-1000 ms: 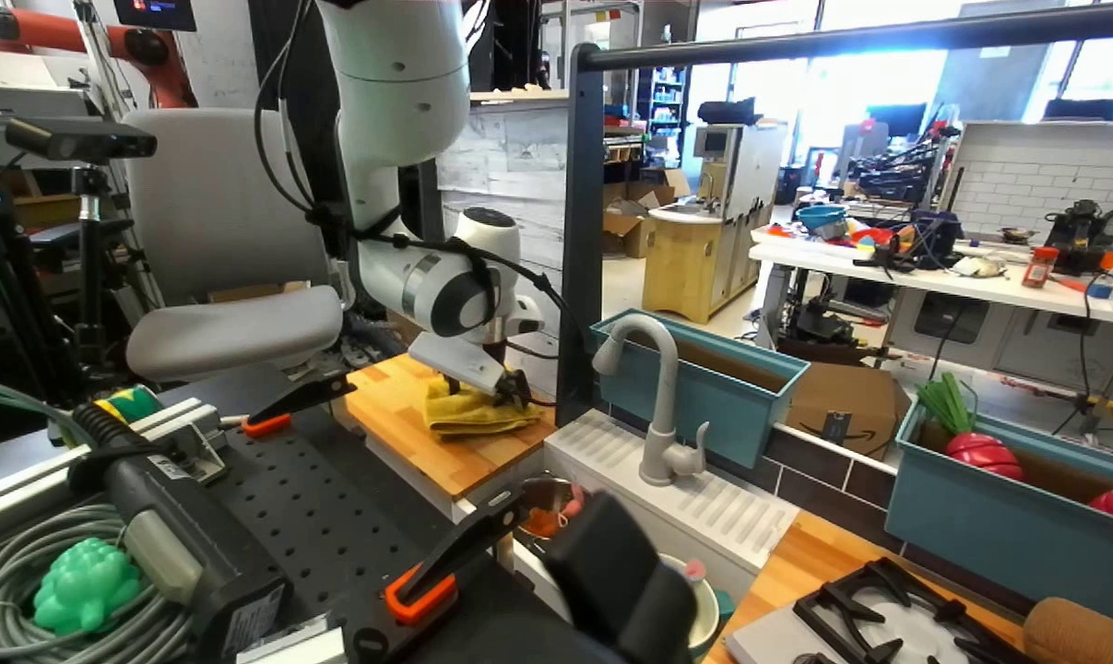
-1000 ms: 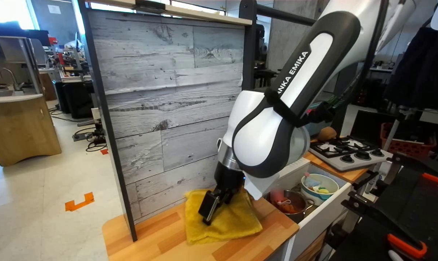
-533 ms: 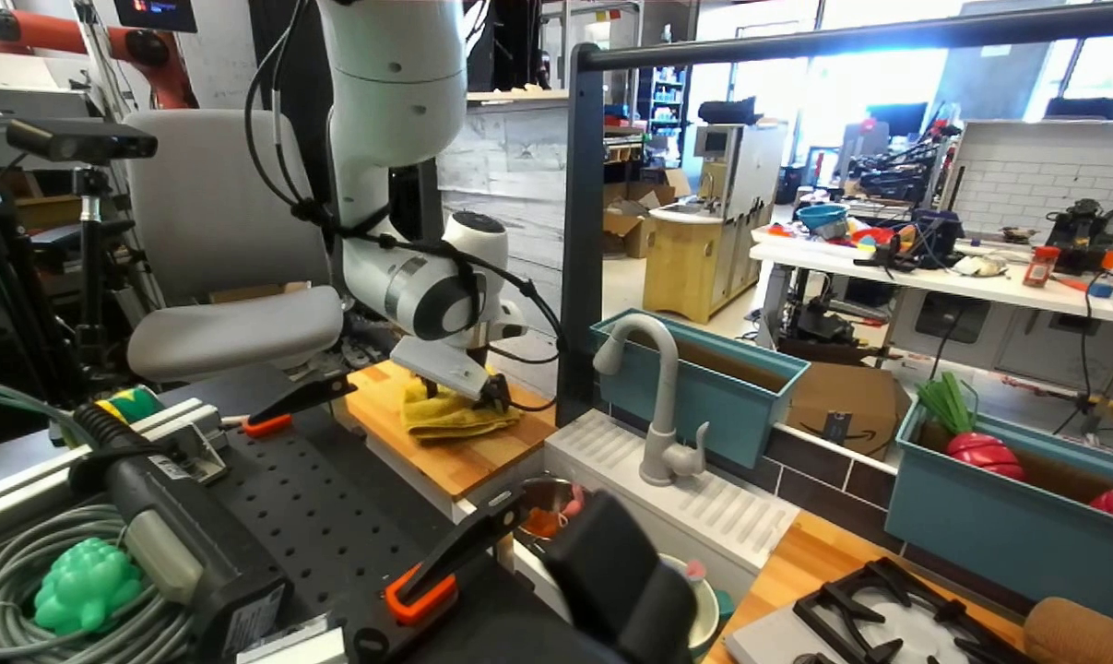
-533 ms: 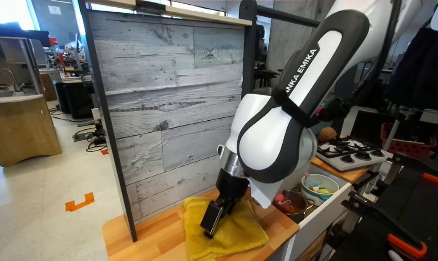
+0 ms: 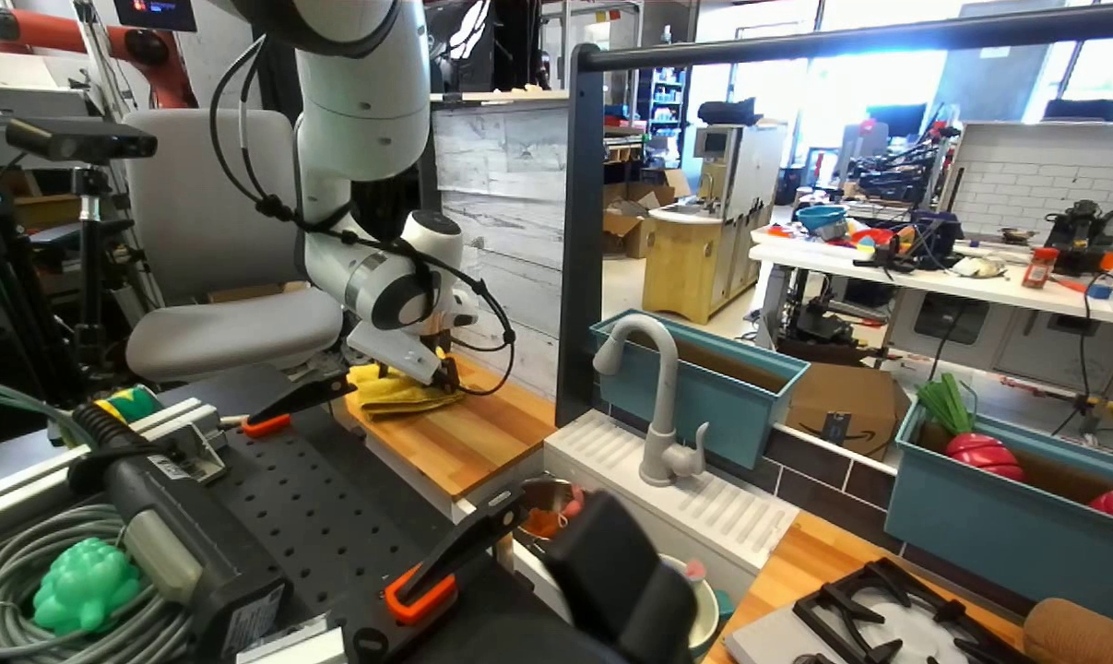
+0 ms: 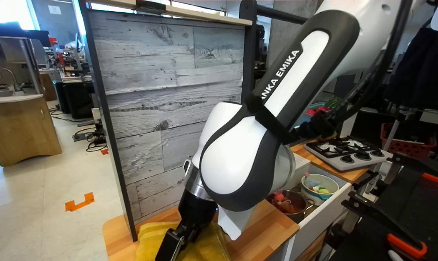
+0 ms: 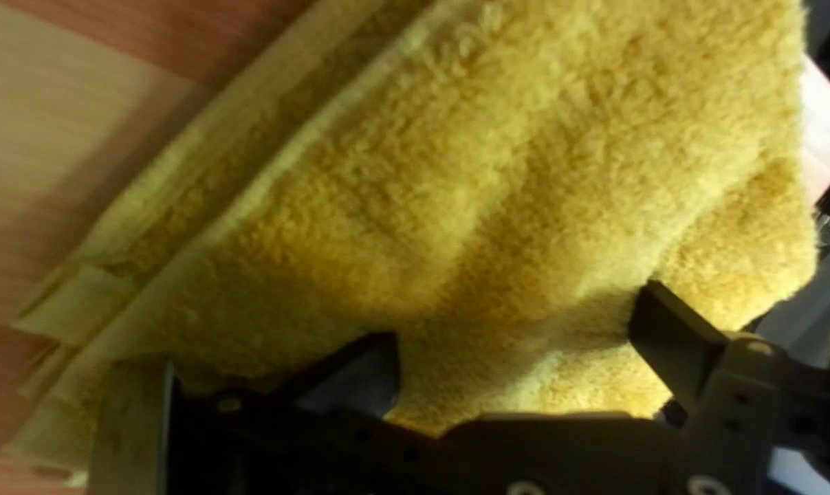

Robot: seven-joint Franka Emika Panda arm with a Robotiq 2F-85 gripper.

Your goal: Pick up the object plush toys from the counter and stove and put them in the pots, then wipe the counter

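One yellow cloth [image 7: 559, 151] lies on the counter [image 5: 482, 433] beneath the end effector [image 7: 518, 315], whose jaws stand wide apart.

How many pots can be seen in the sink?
2, both in the sink: a metal pot nearer the yellow towel, and a white pot nearer the stove. Parts of the sink are blocked from view, so others may be hidden.

Close by the jaws, the wrist view faces down; both exterior views slant down from farther off, sharing the surface [image 5: 478, 429].
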